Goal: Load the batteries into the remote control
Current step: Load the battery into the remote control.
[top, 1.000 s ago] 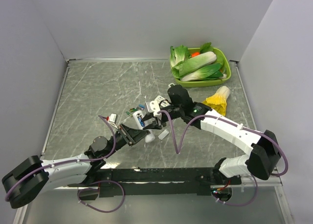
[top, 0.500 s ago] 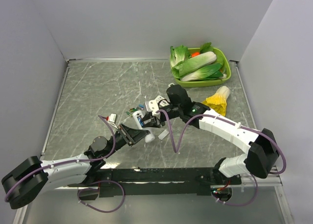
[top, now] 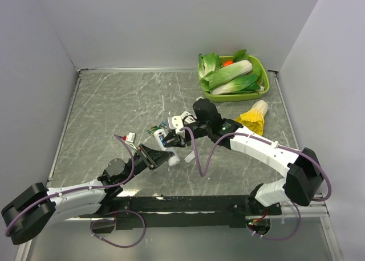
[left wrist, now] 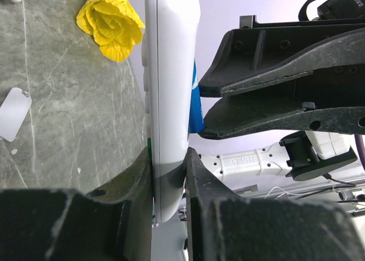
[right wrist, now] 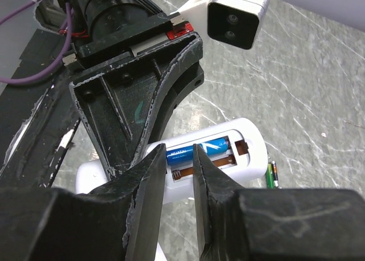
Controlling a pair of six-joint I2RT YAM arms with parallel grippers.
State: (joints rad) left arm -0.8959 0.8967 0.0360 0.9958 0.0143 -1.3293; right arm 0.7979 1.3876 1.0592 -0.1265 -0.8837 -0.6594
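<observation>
Since a second ago, we are seeing the right gripper (right wrist: 179,158) edging leftward over the remote control (right wrist: 242,137), with its fingers drawing closer together. Our left gripper (left wrist: 168,158) is clamping the remote control by one end, its open battery bay facing the right gripper. One blue battery (right wrist: 206,147) is lying in that bay. The right fingers are standing a narrow gap apart around its end, and we cannot tell whether they are pinching it. A green-wrapped cell (right wrist: 272,174) is lying on the table (right wrist: 319,90) just beyond the remote.
</observation>
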